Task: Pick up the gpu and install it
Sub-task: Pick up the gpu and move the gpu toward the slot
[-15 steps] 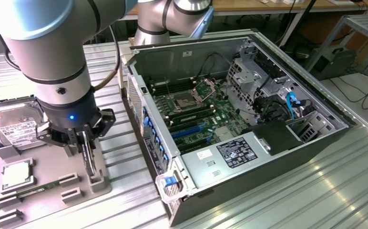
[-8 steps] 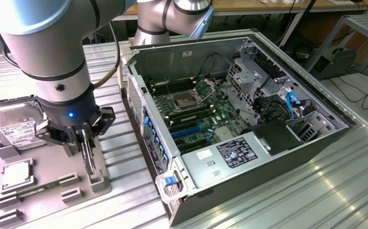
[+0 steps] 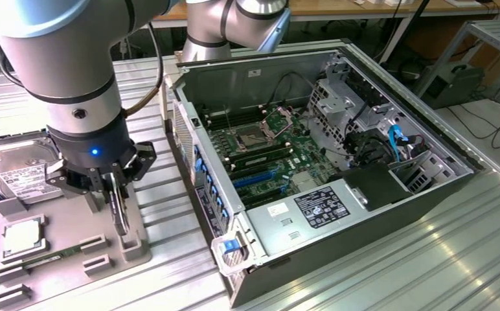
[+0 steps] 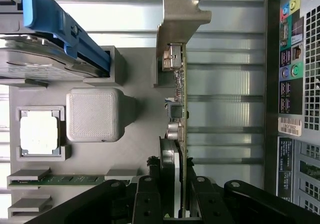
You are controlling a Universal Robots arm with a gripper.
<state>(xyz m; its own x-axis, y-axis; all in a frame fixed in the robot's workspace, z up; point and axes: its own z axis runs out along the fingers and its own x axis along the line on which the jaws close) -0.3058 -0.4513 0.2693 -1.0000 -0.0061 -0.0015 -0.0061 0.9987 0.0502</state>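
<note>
We find the gripper (image 3: 117, 197) clamped on the gpu (image 3: 122, 221), which stands on edge at the tray (image 3: 60, 217), at 9 o'clock of the case (image 3: 363, 253) in the exterior view: grasp made, install not yet done.

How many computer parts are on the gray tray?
4: drive at the far end, CPU and memory stick at the near end, gpu upright in the tool. The arm may hide others.
</note>
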